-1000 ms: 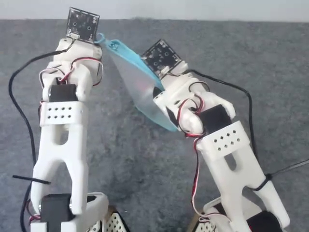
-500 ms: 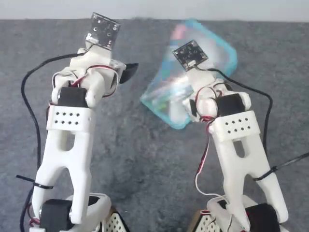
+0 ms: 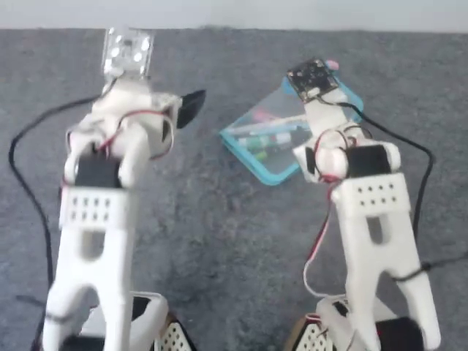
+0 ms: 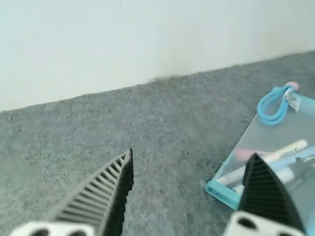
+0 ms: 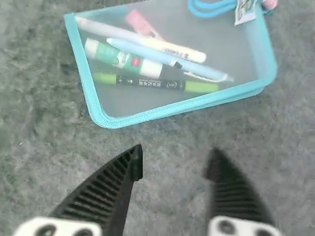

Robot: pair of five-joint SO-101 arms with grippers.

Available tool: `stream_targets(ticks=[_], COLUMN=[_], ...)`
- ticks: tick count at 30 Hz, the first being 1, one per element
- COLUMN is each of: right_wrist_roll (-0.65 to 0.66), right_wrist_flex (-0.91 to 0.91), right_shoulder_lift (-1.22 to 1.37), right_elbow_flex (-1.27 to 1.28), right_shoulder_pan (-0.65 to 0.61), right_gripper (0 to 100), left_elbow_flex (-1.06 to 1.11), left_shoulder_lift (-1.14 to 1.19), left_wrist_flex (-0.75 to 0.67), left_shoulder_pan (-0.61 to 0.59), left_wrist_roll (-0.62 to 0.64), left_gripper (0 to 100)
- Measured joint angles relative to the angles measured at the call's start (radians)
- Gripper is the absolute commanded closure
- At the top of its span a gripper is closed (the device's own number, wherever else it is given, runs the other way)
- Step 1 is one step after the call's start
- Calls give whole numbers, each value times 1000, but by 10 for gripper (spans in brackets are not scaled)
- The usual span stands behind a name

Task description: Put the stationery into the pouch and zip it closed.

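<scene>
The clear pouch [image 3: 265, 142] with a teal edge lies flat on the grey carpet, with pens, a glue stick and a pink eraser inside it. In the right wrist view the pouch [image 5: 167, 64] lies just beyond my right gripper [image 5: 173, 164], which is open and holds nothing. A blue loop [image 5: 216, 6] hangs at the pouch's far corner. My left gripper [image 4: 189, 172] is open and off the carpet, with the pouch [image 4: 275, 157] to one side of it and its blue loop [image 4: 276, 101] visible. In the high view the left arm's dark fingertip [image 3: 191, 104] points toward the pouch.
Grey carpet [image 3: 219, 234] covers the table, ending at a pale wall [image 4: 147, 34] at the back. Black cables [image 3: 29, 146] run beside both arms. Both arm bases [image 3: 146, 322] stand at the near edge.
The pouch was held up between the two arms and now lies flat on the carpet. Both grippers have let go and drawn back from it.
</scene>
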Motion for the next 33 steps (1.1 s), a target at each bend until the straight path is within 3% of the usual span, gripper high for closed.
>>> stream_targets(ticks=[9, 14, 21, 26, 33], right_wrist_roll=[20, 94, 107, 110, 112], right_wrist_flex=[-6, -87, -135, -137, -137], right_shoulder_lift=[-313, -526, -763, -925, -1160], right_elbow_flex=[331, 605, 942, 1142, 1321], right_shoulder_pan=[17, 150, 344, 387, 390], right_gripper=[990, 990, 990, 990, 990], left_elbow_flex=[571, 875, 1138, 1181, 1181], left_shoulder_lift=[-528, -755, -1003, -1152, -1165], left_wrist_flex=[-72, -97, -97, -64, 98], left_shoulder_pan=[5, -23, -34, -32, -32], left_wrist_roll=[2, 2, 2, 2, 2], left_gripper=[662, 662, 662, 662, 662])
